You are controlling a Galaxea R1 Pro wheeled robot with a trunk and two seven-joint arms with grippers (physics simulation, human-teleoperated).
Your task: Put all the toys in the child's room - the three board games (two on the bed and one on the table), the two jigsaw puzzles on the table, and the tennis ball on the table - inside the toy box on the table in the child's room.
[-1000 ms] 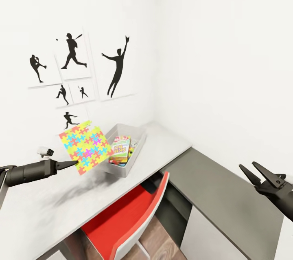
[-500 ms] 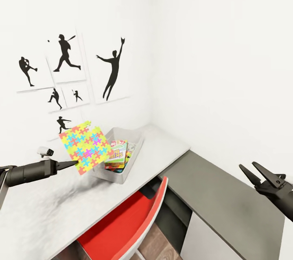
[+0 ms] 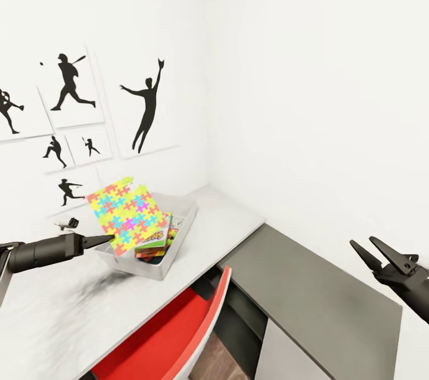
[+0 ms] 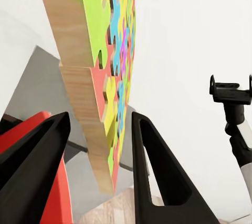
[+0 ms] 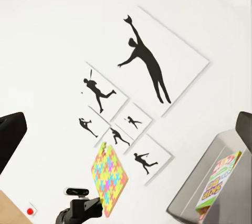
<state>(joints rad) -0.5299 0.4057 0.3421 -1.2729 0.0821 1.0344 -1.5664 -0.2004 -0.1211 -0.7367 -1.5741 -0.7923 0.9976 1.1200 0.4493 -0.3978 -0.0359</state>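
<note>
Holding the jigsaw puzzle [image 3: 126,214] by its lower corner, the left gripper [image 3: 106,240] is keeping the flat board upright in the air, just beside and in front of the toy box [image 3: 152,268]. In the left wrist view the two fingers [image 4: 157,174] are standing on either side of the board's edge [image 4: 97,145]; the gap visible there makes it hard to confirm how firmly they are pinching, but the board is hanging from them. The right gripper [image 3: 376,256] is hanging spread wide and empty, well apart, over the dark desk [image 3: 322,290].

The toy box is resting on the light table [image 3: 59,320] near the wall corner and is already carrying board games [image 3: 154,238] lying face up.

Handling judgement: the puzzle is appearing thin, rigid and light, with a wood-like edge. A corner grip is giving little support, so the board is likely to pivot. Gripping nearer mid-edge would be steadier. Lowering it edge-first beside the games is the likely remaining step.
</note>
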